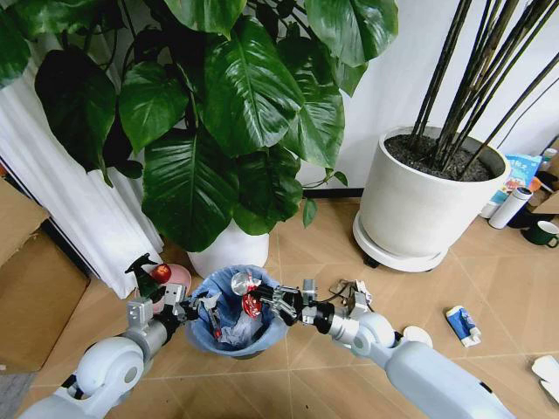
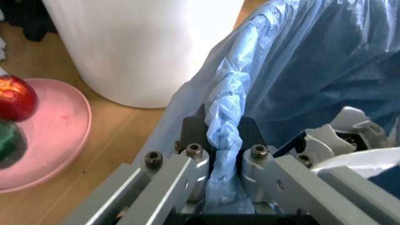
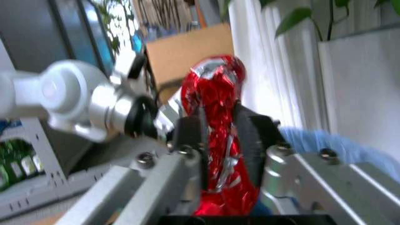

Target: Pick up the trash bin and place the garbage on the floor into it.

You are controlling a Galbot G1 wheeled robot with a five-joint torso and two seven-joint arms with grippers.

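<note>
The trash bin (image 1: 236, 325), black with a crinkly light-blue bag (image 2: 300, 70) over its rim, sits low in the head view. My left gripper (image 1: 199, 305) (image 2: 224, 152) is shut on the bagged rim at the bin's left side. Over the bin's mouth, my right gripper (image 1: 260, 301) (image 3: 216, 140) is opening around a red crumpled wrapper (image 1: 251, 305) (image 3: 216, 108). More garbage lies on the floor to the right: a blue-white packet (image 1: 461, 323), a small white disc (image 1: 417, 335) and a white scrap (image 1: 548, 370).
A leafy plant in a white pot (image 1: 229, 249) (image 2: 144, 47) stands just behind the bin. A big white pot (image 1: 419, 205) is at the right, a cardboard box (image 1: 31, 288) at the left. A pink plate (image 1: 175, 278) (image 2: 56, 140) and a green spray bottle (image 1: 142, 278) lie beside the bin.
</note>
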